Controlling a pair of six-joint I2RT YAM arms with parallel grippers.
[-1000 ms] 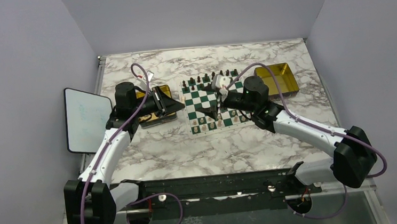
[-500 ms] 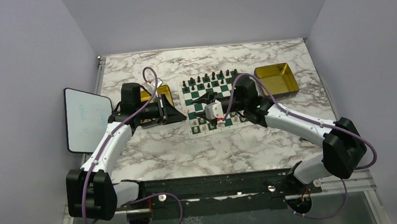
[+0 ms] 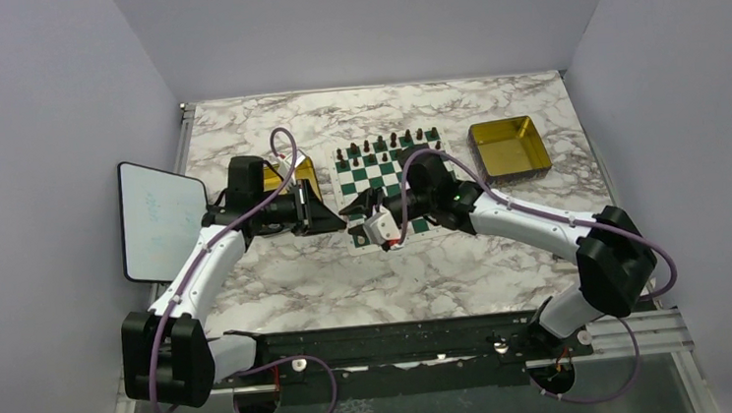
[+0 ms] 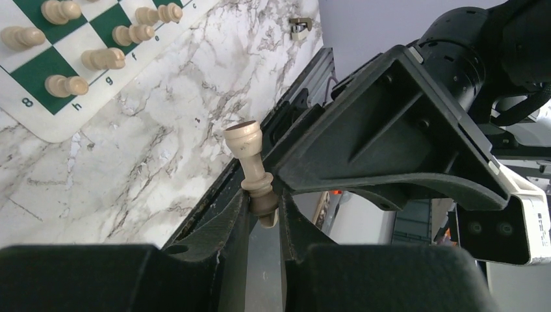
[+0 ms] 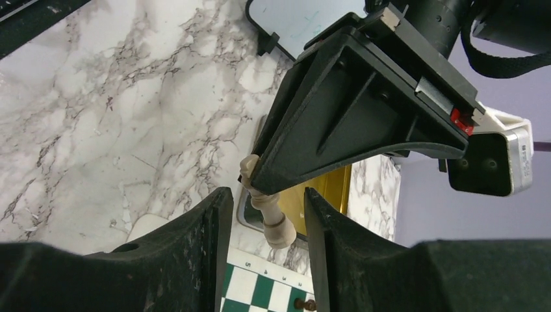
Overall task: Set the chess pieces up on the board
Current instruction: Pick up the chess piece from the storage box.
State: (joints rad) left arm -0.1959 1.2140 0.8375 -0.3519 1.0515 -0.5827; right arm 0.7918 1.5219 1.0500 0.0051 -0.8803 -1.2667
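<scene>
My left gripper is shut on the head of a cream chess piece, held in the air at the left edge of the green and white board. My right gripper faces it, open, with the piece's base between its fingers and gaps on both sides. Several cream pieces stand on the board's near rows. Dark pieces line the far rows.
A gold tray lies under the left arm; it also shows in the right wrist view. A second gold tray lies right of the board. A white tablet lies at the left edge.
My right arm swung left from over the board to its left edge and turned to face the left gripper. My left gripper turned right with the cream piece.
</scene>
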